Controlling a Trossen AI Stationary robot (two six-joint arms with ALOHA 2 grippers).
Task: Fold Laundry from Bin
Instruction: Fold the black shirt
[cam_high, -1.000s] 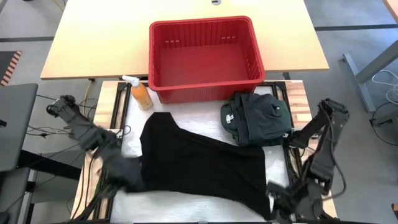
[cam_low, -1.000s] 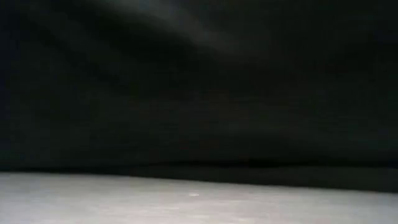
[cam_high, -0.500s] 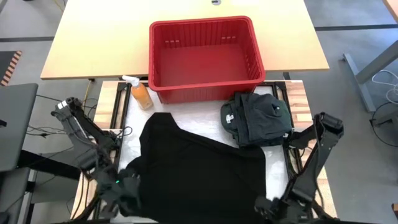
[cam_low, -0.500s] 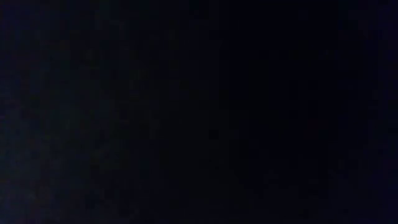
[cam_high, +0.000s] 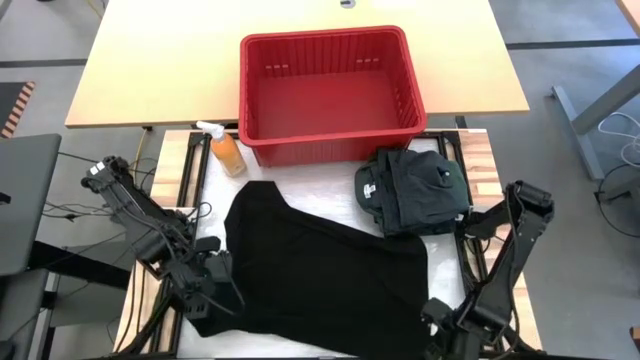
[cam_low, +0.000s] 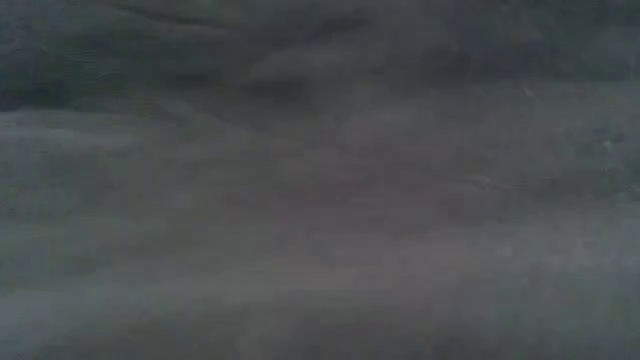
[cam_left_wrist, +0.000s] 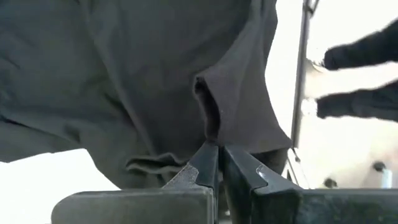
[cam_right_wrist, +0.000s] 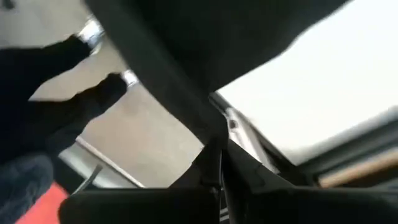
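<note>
A black garment (cam_high: 320, 265) lies spread on the white mat, and its near part fills the low view (cam_low: 320, 180). My left gripper (cam_high: 213, 290) is shut on its near left corner, and my right gripper (cam_high: 440, 318) is shut on its near right corner. A folded dark green pile (cam_high: 415, 190) with a small pale label rests on the mat at the far right. The red bin (cam_high: 322, 36) stands behind it on the far table, with no cloth inside. My left gripper pinches a small raised fold of the black cloth (cam_left_wrist: 208, 127) between its two fingers, near the garment's near left edge. The cloth runs away from the fingers in slack folds. My right gripper pinches an edge of the black cloth (cam_right_wrist: 208, 121) between its two fingers at the near right corner. The cloth runs up from the fingers as a band drawn fairly taut.
An orange spray bottle (cam_high: 226, 150) stands at the mat's far left, beside the bin. Bare white mat (cam_high: 210, 225) shows left of the garment. A person's legs and feet show beyond the cloth in each wrist view.
Both grippers, shut on the garment's near corners, have gone toward the table's near edge and then a little back. The garment's near edge has come over the low camera, whose view went from cloth above a strip of table to cloth only. The far part has stayed.
</note>
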